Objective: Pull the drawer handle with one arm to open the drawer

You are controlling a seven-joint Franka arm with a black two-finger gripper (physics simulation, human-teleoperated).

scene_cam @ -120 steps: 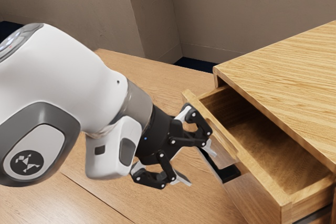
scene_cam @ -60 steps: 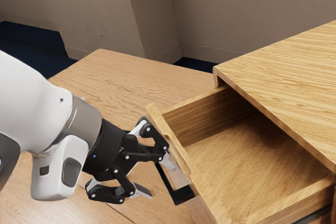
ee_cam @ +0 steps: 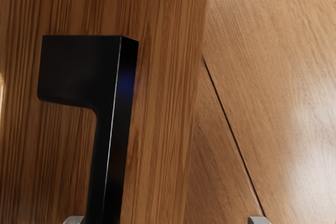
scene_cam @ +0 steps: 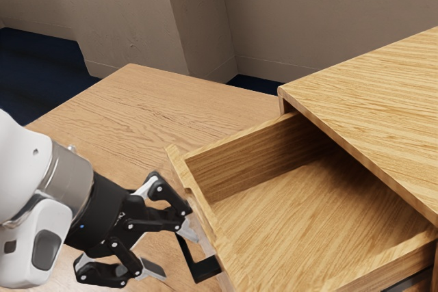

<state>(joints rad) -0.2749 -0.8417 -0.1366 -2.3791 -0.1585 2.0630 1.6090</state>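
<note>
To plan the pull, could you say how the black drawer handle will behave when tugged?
The drawer handle looks rigid and square-edged, so it probably won't flex. Its glossy face may slip against the gripper. Fixed to the drawer, it shouldn't roll.

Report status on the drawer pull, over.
Gripper open, handle against one finger. Drawer wide open. Nothing in the way.

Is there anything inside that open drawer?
Nothing lies in the part of the drawer that shows, just its bare wooden bottom. Its back end runs under the desktop, so anything lying there is hidden.
</note>
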